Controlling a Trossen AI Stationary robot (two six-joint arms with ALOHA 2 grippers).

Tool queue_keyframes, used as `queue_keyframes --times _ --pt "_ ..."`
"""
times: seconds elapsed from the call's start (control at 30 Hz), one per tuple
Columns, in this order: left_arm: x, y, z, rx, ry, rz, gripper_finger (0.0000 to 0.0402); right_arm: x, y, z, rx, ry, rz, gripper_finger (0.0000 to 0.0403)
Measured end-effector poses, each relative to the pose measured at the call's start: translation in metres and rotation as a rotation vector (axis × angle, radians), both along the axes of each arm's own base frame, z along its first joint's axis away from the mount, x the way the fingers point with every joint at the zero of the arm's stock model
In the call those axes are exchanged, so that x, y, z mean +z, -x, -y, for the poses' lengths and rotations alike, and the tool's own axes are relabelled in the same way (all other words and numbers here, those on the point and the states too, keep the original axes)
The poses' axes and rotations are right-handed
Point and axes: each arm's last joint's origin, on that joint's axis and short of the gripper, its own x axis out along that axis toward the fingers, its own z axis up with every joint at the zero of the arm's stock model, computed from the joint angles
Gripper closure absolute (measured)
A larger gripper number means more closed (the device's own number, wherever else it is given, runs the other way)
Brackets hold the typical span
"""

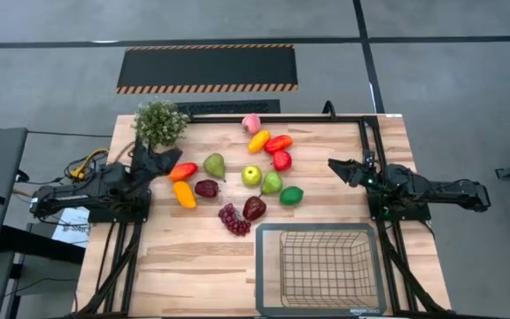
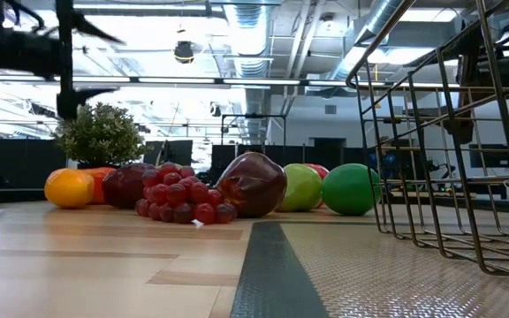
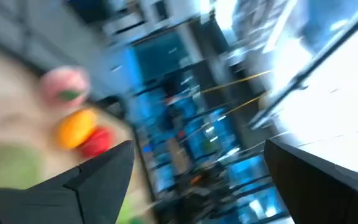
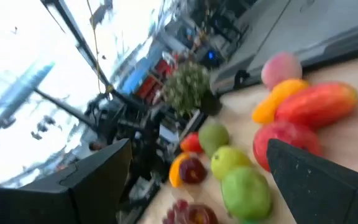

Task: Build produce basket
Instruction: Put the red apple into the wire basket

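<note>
The produce lies in a loose cluster mid-table: purple grapes (image 1: 234, 219), a dark red fruit (image 1: 254, 207), a lime (image 1: 291, 195), a green apple (image 1: 272, 182), two pears (image 1: 214, 165), red and yellow peppers (image 1: 278, 143) and a pink peach (image 1: 251, 123). The dark wire basket (image 1: 317, 228) stands at the table's near right, with nothing in it. My left gripper (image 1: 168, 159) hovers open at the left edge beside an orange-red pepper (image 1: 182, 171). My right gripper (image 1: 335, 168) hovers open at the right edge, right of the lime. In both wrist views the fingers stand wide apart with nothing between them.
A bushy potted plant (image 1: 159, 122) stands at the far left corner, just behind my left gripper. A black frame rail (image 1: 361, 120) runs along the far and right sides. Bare wood (image 1: 175, 266) lies at the near left, beside the basket.
</note>
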Motion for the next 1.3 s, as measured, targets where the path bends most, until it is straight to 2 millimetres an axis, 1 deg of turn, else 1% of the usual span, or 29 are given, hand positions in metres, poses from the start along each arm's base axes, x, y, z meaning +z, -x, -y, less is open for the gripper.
queue_keyframes --times 0.17,0.43,0.67,0.73,0.8,0.9,0.97,1.03,1.17,1.23,1.3 --pt "0.016 0.005 0.0 0.044 -0.094 0.119 0.0055 0.005 0.001 0.001 -0.058 0.019 0.045 0.0008" --pt "0.027 0.01 0.001 0.023 -0.11 0.249 0.0055 0.003 0.002 0.004 -0.135 -0.026 0.042 0.0008" --pt "0.037 0.014 0.003 0.001 -0.131 0.324 0.0055 0.001 0.003 0.007 -0.157 -0.058 0.047 0.0008" --pt "0.041 0.016 0.003 0.002 -0.135 0.338 0.0055 0.003 0.003 0.007 -0.152 -0.072 0.074 0.0008" --pt "0.046 0.018 0.003 -0.005 -0.141 0.352 0.0055 0.008 0.004 0.008 -0.141 -0.092 0.144 0.0008" --pt "0.062 0.021 0.005 -0.031 -0.192 0.361 0.0055 0.027 0.007 0.007 -0.092 -0.044 0.24 0.0008" --pt "0.075 0.022 0.005 -0.033 -0.231 0.347 0.0055 0.049 0.013 0.006 -0.096 0.035 0.269 0.0008" --pt "0.09 0.02 0.005 -0.029 -0.268 0.312 0.0055 0.074 0.017 0.005 -0.123 0.12 0.246 0.0008" --pt "0.118 0.007 0.005 -0.067 -0.313 0.154 0.0055 0.12 0.018 0.008 -0.182 0.217 0.049 0.0008" --pt "0.131 -0.003 0.005 -0.102 -0.303 0.043 0.0055 0.14 0.012 0.011 -0.199 0.22 -0.087 0.0008" --pt "0.14 -0.014 0.004 -0.13 -0.283 -0.094 0.0055 0.155 0.001 0.015 -0.206 0.205 -0.235 0.0008"
